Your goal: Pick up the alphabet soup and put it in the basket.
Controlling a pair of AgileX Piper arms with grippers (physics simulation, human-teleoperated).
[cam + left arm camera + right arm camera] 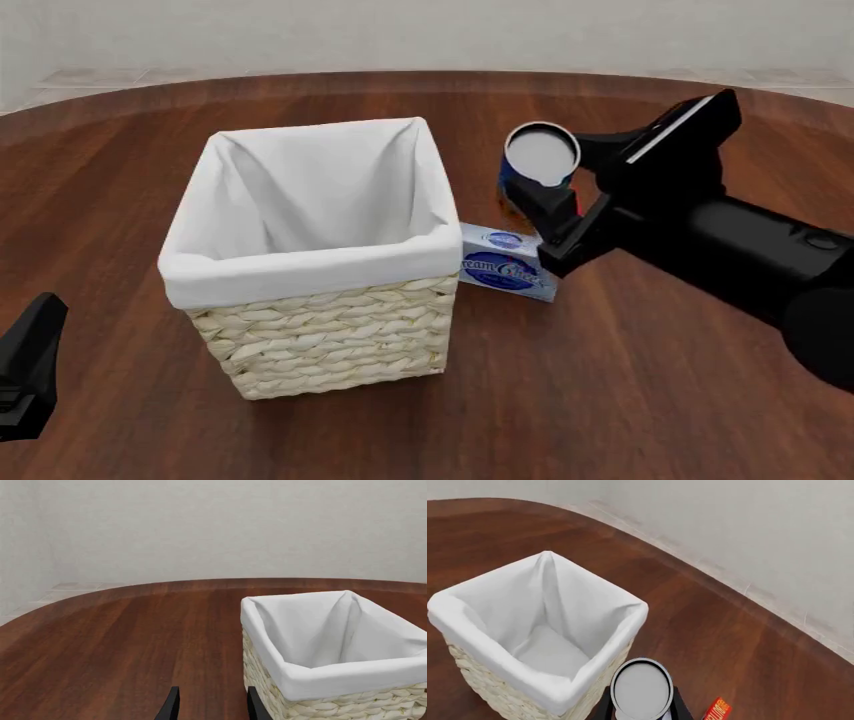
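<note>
Holding the alphabet soup (539, 160) between its two black fingers, the right gripper (554, 195) is lifted above the table (641, 400), just to the right of the basket (314, 300) in the front view. The jaws are clamped on the sides of the can, one finger on each side. The can is upright, and its pale silver-white lid faces up; the dark blue label shows under the lid. It is near the right rim of the basket but not over the opening, and it does not touch the basket.

In the right wrist view the lid of the alphabet soup (640, 687) sits between the fingertips, with the basket (487, 685) beside it and the white cloth lining (560, 630) open to the camera. The inside of the basket shows only the cloth.

A blue-white cream cheese box (507, 265) lies on the table against the right wall of the basket, under the held can. A corner of a small orange-red box (716, 711) shows near the can in the right wrist view.

The left gripper (211, 704) is low beside the basket (347, 705), its fingers apart with nothing between them. In the front view only a part of it (27, 365) shows, left of the basket.
</note>
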